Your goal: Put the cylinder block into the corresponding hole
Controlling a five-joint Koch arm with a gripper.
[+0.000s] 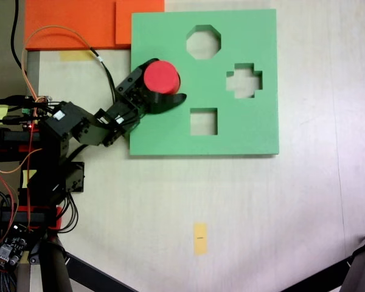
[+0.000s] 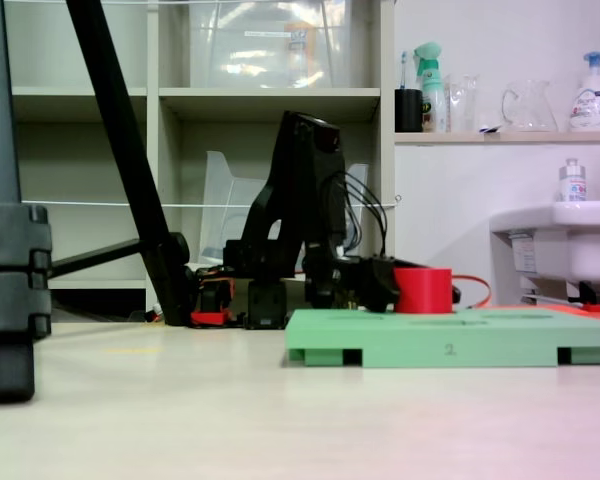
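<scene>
A: From the fixed view looking down, where is the red cylinder block (image 1: 161,76)?

B: Over the left part of the green foam board (image 1: 243,137), between the black fingers (image 1: 173,83), which are closed around it. One finger curves along its near side, the other lies at its far left.

A: And the round hole?

B: I can't see it; the block and fingers cover that spot. To the right lie an octagonal cutout (image 1: 203,42), a cross-shaped cutout (image 1: 244,80) and a square cutout (image 1: 203,121). An orange foam sheet (image 1: 73,23) lies at the far left, a yellow tape strip (image 1: 199,238) on the near tabletop (image 1: 261,213).

A: The low side view?

B: The cylinder block (image 2: 423,290) stands upright at the board's (image 2: 450,350) top surface, the fingers (image 2: 395,288) gripping it from the left. Whether it sits in a hole, I cannot tell.
</scene>
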